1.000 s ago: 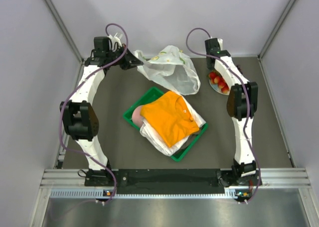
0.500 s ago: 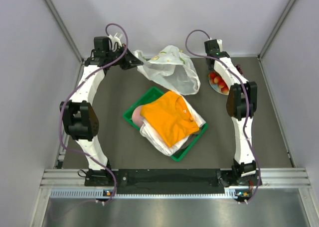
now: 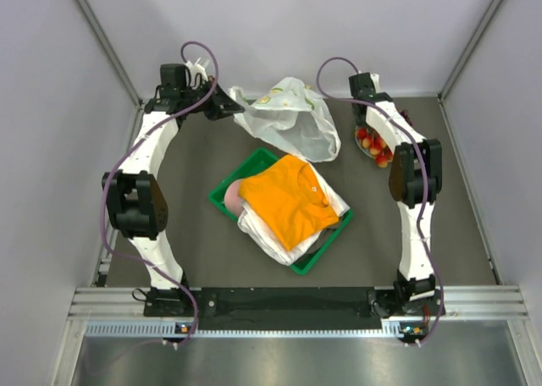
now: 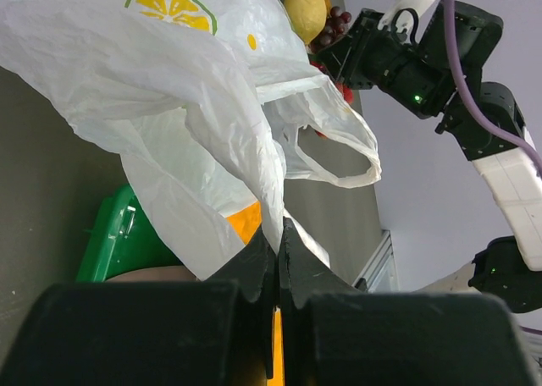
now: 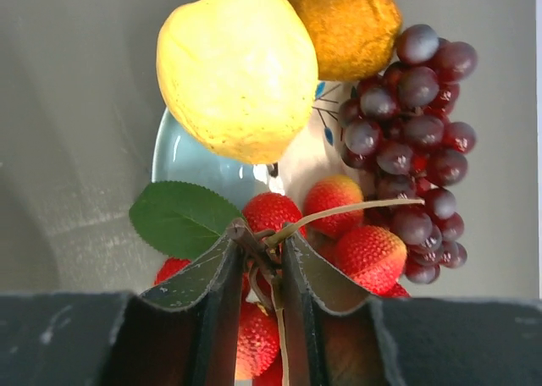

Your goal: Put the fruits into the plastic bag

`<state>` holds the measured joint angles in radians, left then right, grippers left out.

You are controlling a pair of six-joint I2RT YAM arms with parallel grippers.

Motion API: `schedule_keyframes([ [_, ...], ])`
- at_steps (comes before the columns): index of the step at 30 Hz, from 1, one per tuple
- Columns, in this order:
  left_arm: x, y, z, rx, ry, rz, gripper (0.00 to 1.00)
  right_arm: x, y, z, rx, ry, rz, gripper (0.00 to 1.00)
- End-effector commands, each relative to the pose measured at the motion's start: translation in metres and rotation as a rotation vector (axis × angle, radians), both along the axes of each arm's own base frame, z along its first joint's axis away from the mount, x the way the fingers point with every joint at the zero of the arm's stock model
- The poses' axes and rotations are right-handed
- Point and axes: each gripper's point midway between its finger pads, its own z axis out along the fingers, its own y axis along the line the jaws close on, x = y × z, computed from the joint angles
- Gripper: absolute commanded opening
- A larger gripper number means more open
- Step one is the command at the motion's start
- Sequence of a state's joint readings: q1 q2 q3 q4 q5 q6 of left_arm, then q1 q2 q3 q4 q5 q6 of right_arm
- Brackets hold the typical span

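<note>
While the left gripper (image 4: 276,246) has its jaws pressed together on a fold of the plastic bag (image 4: 169,73), the right gripper (image 5: 258,263) is down over the fruit. Its jaws are nearly together, with just a narrow slot between them. The twig (image 5: 339,210) of the red fruits (image 5: 368,255) runs right into that slot, but honestly I can't tell if it's actually clamped or just sitting in there.

Everything's on a pale plate (image 5: 182,162). The yellow pear (image 5: 237,68) is on the far side with the orange (image 5: 347,22) touching it. The grape bunch (image 5: 411,140) is along one side and the red fruits are nearest the fingers, with a green leaf (image 5: 178,217) beside them.

From the top camera the bag sits at the far middle of the table (image 3: 195,200), and the plate is just to its right. One loop handle hangs open on the fruit side. Nearer the arms there's a green tray (image 3: 254,162) with an orange cloth (image 3: 284,195) folded on top.
</note>
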<state>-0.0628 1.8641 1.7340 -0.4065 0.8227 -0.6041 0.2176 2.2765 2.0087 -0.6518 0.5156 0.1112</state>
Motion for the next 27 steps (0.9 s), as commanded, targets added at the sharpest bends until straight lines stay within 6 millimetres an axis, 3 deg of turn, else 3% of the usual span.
schedule_keyframes([
  [1, 0.000, -0.005, 0.001, -0.019, -0.025, -0.030, 0.00, -0.005, 0.007, 0.044, 0.063, -0.087, -0.004, 0.18],
  [6, -0.002, -0.005, 0.001, -0.024, -0.024, -0.032, 0.00, -0.008, 0.011, 0.058, 0.096, -0.108, 0.006, 0.14],
  [14, -0.002, -0.006, 0.005, -0.037, -0.031, -0.030, 0.00, -0.018, 0.013, 0.083, 0.137, -0.146, -0.001, 0.00],
  [22, 0.000, -0.007, 0.010, -0.048, -0.042, -0.027, 0.00, -0.041, 0.014, 0.098, 0.191, -0.170, -0.005, 0.00],
  [27, 0.000, -0.007, 0.012, -0.058, -0.041, -0.025, 0.00, -0.056, 0.013, 0.119, 0.213, -0.210, -0.005, 0.00],
])
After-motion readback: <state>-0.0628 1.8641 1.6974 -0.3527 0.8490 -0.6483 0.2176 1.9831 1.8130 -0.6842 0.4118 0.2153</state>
